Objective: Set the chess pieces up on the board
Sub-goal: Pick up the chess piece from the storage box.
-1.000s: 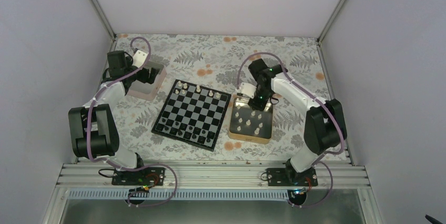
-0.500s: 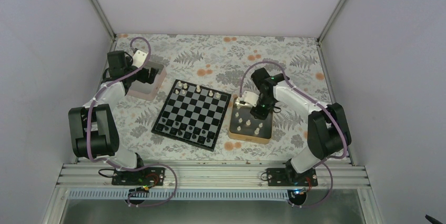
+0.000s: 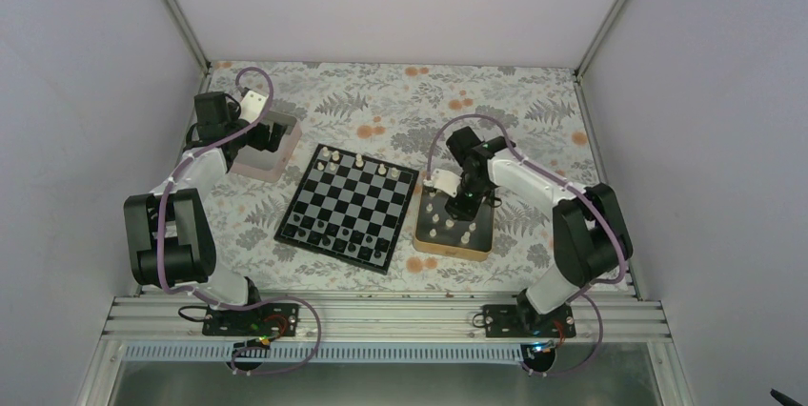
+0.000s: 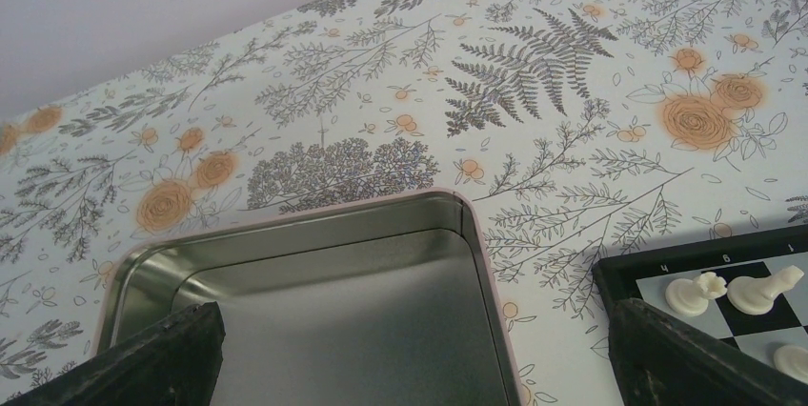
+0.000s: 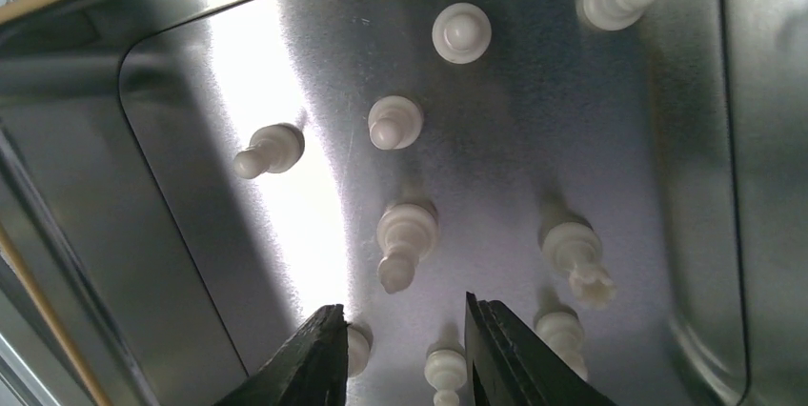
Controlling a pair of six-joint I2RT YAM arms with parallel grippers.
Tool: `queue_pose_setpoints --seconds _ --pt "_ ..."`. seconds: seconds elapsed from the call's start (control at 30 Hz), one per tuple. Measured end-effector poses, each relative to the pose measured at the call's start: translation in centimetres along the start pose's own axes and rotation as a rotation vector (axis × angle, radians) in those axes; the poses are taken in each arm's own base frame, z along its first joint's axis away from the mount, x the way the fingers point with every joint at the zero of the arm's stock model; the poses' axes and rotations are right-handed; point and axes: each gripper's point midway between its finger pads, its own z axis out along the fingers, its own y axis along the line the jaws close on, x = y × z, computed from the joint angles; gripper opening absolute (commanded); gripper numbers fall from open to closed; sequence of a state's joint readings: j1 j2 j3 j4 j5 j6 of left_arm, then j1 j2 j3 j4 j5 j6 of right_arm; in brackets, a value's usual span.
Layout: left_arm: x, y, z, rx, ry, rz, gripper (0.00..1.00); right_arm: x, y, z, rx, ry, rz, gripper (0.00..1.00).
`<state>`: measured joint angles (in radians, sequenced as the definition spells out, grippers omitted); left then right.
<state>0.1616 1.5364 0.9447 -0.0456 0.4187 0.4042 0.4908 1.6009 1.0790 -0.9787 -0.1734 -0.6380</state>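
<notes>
**Top view.** You find the board [image 3: 354, 201] at the middle of the table [image 3: 381, 106], turned slightly askew. White pieces [image 3: 359, 160] stand along its far rows and dark men [image 3: 319, 230] along its near edge. The gold tin [image 3: 453, 248] lies just right of the board. The pink tin [image 3: 259, 170] sits off its far left corner.

**Right wrist view.** Your right gripper [image 5: 402, 315] hangs low inside the gold tin, jaws a narrow gap apart and clamped on nothing. Nine white pieces show scattered over the tin's floor. One lies just beyond the fingertips [image 5: 319, 349], and another shows in the gap between the fingers. Whether either finger touches a piece you cannot tell.

**Left wrist view.** Your left gripper [image 4: 414, 325] is spread wide above the pink tin and holds nothing. A corner of the board shows at lower right, apart from the tin, with white pieces on its edge squares
</notes>
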Motion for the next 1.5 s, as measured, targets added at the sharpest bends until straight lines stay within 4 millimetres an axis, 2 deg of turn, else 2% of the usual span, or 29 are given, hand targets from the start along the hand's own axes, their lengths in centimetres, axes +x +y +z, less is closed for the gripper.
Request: queue_pose_setpoints --seconds 0.43,0.63,0.87,1.03,1.17,1.4,1.5 --pt "0.0 0.0 0.0 0.000 0.000 0.000 1.00 -0.2 -0.1 1.7 -0.020 0.011 0.007 0.33" --pt "0.0 0.0 0.0 0.001 0.000 0.000 1.00 -0.1 -0.1 2.9 -0.043 0.032 0.014 0.23" --pt "0.1 0.0 0.1 0.002 0.002 -0.001 1.00 -0.1 0.0 3.0 -0.046 0.035 0.013 0.11" --pt "0.1 0.0 0.1 0.002 0.001 -0.001 1.00 -0.2 0.1 3.0 -0.049 0.032 0.013 0.12" --pt "0.1 0.0 0.1 0.002 0.002 -0.001 1.00 -0.2 0.1 3.0 -0.050 0.032 0.014 0.17" --pt "0.1 0.0 0.1 0.002 0.002 -0.001 1.00 -0.4 -0.1 3.0 -0.041 0.026 0.017 0.15" --pt "0.1 0.0 0.1 0.002 0.002 0.000 1.00 -0.4 -0.1 3.0 -0.040 0.025 0.017 0.23"
